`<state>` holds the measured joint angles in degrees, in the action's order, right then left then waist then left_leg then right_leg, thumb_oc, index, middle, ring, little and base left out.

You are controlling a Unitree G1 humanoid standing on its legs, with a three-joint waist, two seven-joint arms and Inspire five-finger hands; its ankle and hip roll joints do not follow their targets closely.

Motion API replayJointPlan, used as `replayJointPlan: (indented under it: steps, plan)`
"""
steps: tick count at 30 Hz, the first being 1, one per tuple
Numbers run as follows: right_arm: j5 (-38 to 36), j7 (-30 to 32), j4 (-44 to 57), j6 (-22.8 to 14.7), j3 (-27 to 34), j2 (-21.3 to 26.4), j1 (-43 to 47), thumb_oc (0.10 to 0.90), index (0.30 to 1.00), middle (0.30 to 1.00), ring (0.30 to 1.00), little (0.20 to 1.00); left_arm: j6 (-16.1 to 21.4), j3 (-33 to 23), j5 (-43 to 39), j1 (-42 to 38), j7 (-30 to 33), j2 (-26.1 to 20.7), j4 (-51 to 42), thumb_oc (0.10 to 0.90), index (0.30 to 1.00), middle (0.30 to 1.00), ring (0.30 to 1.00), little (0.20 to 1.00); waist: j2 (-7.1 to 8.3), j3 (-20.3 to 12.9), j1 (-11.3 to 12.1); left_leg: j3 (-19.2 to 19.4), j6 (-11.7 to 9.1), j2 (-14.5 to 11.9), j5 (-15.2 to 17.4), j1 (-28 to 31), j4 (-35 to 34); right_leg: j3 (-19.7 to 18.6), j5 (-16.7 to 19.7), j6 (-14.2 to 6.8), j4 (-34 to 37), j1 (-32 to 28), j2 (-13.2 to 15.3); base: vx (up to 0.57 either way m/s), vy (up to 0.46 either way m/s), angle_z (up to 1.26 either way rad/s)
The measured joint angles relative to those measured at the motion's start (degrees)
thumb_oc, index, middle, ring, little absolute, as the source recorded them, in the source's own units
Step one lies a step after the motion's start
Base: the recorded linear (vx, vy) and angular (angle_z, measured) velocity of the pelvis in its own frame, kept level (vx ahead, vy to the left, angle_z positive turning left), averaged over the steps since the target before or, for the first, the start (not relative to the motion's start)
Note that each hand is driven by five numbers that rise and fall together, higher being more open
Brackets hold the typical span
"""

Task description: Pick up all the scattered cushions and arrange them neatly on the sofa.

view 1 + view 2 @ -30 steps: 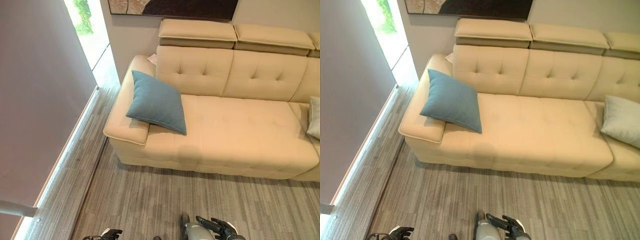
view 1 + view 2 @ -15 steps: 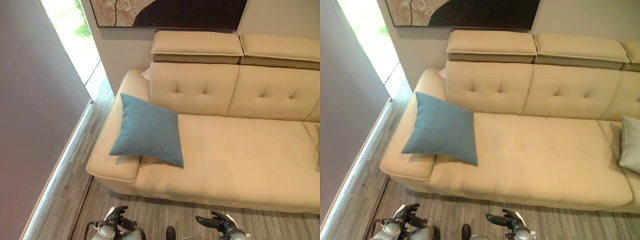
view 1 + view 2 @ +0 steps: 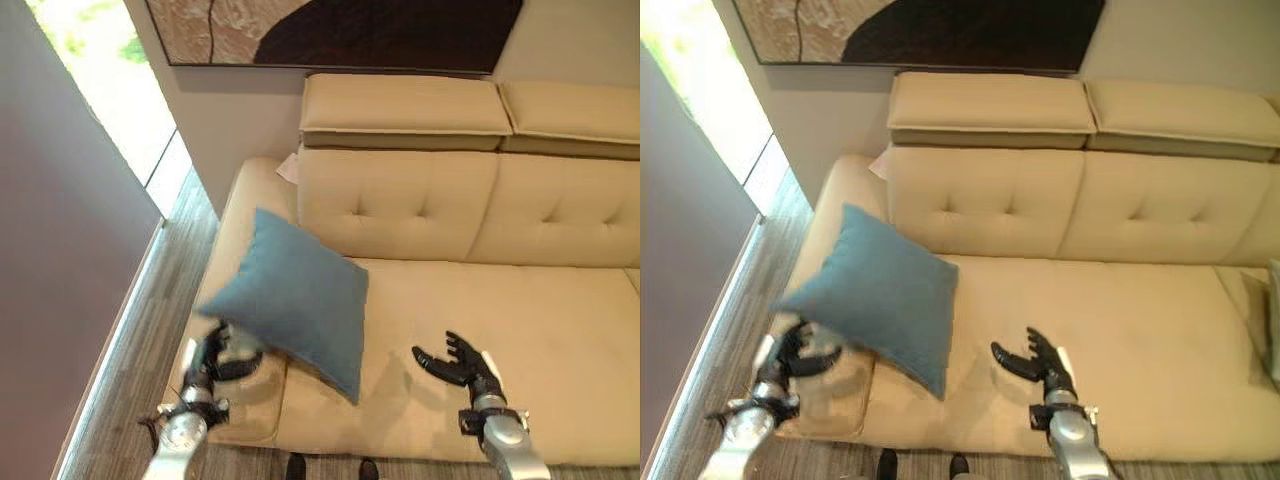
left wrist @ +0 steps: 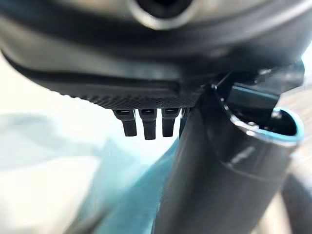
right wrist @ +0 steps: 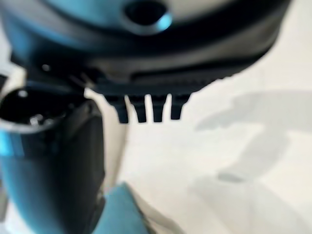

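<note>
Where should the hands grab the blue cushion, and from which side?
Best at two opposite edges of the blue cushion: left hand at its left corner by the armrest, open right hand probably coming in from the seat side. It lies tilted, corners exposed.

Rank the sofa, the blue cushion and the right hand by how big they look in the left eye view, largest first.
1. Sofa: by far the largest.
2. Blue cushion.
3. Right hand: smallest, open over the seat.
</note>
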<state>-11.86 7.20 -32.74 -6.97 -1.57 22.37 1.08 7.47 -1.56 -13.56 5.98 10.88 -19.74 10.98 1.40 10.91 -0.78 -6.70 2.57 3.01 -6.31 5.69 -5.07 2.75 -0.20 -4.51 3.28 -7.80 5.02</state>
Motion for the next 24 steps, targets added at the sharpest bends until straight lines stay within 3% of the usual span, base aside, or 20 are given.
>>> replayJointPlan:
  steps: [3,7,10,16,21,24]
  plan:
    - [-1.0,0.6,-0.1,1.0,-0.1,0.5,3.2,0.8,0.9,0.9,0.9,0.9,0.5,-5.9,0.0,-0.5,2.0,-1.3,-9.4,0.8,0.9,0.9,0.9,0.9,0.01,-0.2,0.9,0.0,-1.1,0.0,0.7,1.5,0.0,0.1,0.0,0.0,1.5,-2.5,0.0,0.11,0.032,0.1]
    - [-1.1,0.5,-0.3,1.9,-0.7,0.8,4.2,0.8,0.9,0.9,0.9,0.9,2.3,-6.4,0.2,-4.4,4.6,-2.4,-9.7,0.8,0.9,0.9,0.9,0.9,-0.67,-1.5,2.4,-0.2,-1.3,0.1,1.0,1.7,0.0,0.3,0.0,0.0,1.9,-3.2,0.0,0.08,0.002,0.06]
    - [-2.2,0.5,-1.2,3.2,-2.8,1.2,7.1,0.8,0.9,0.9,0.9,0.9,1.3,-4.0,0.3,-8.0,4.7,-5.4,-6.9,0.8,0.9,0.9,0.9,0.9,-0.75,-1.6,2.9,-0.2,-1.3,0.0,1.0,1.3,0.0,0.4,0.0,0.0,2.0,-2.9,-0.1,0.06,0.002,0.07]
    - [-4.9,0.9,-4.4,3.9,-5.0,0.7,12.3,0.8,0.9,0.9,0.9,0.9,0.5,0.0,0.2,-9.0,3.4,-5.8,-6.2,0.8,0.9,0.9,0.9,0.9,-1.42,-2.3,2.8,-0.1,-1.6,-0.5,3.1,-1.0,-0.1,0.2,0.0,0.5,2.0,-0.6,-0.6,0.04,-0.004,0.04]
    - [-11.2,2.7,-13.6,5.1,-9.7,-2.3,18.7,0.8,0.9,0.9,0.9,0.9,-1.7,10.3,0.6,-19.9,3.3,-13.0,7.8,0.8,0.9,0.9,0.9,0.9,-1.42,-3.7,3.0,0.4,-1.9,-0.5,2.0,-4.4,-0.1,0.0,1.2,0.6,2.4,2.8,-0.5,-0.06,-0.009,0.0]
    - [-13.8,3.0,-16.7,6.2,-13.3,-5.7,22.4,0.8,0.9,0.9,0.9,0.9,-4.0,16.0,0.3,-28.0,3.2,-13.2,16.5,0.8,0.9,0.9,0.9,0.9,-1.59,-3.8,2.7,1.6,-1.7,-0.7,1.4,-5.6,-0.1,-1.2,2.3,0.6,2.4,4.5,-0.5,-0.02,-0.009,-0.2]
